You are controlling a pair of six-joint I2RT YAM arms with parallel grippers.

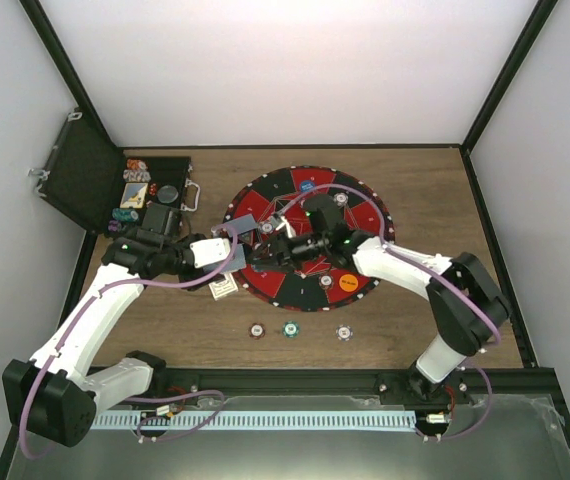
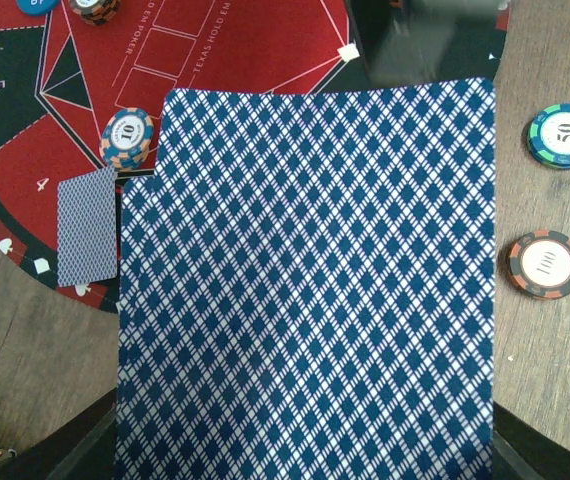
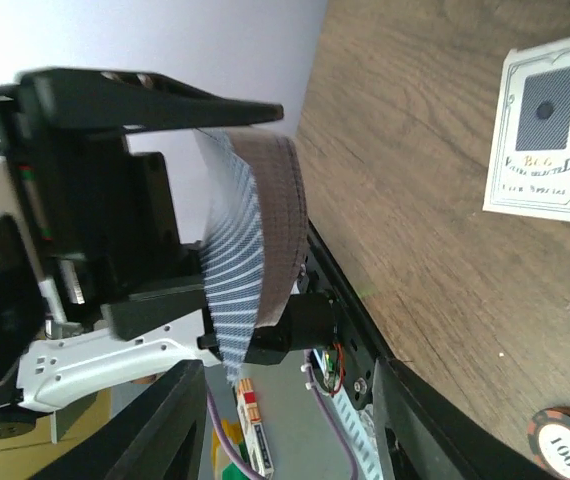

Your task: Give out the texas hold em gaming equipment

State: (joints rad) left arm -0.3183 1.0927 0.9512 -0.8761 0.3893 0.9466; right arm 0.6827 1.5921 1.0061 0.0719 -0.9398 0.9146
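My left gripper [image 1: 223, 243] is shut on a deck of blue diamond-backed cards [image 1: 238, 232], held over the left edge of the round red-and-black poker mat [image 1: 360, 215]. The deck [image 2: 305, 290] fills the left wrist view and hides the fingers. My right gripper [image 1: 271, 252] is half open and closing, just right of the deck and facing it. In the right wrist view its fingers [image 3: 165, 420] frame the deck's edge [image 3: 255, 240]. One card [image 2: 87, 225] lies face down on the mat beside a 10 chip [image 2: 128, 137]. A blue button [image 1: 307, 185] and an orange button [image 1: 348, 282] lie on the mat.
Three chips [image 1: 256, 329], [image 1: 290, 328], [image 1: 343, 331] lie on the wood in front of the mat. A white card box [image 1: 223, 288] lies under the left gripper. An open black case [image 1: 95, 180] with chips stands at the back left. Black frame rails border the table.
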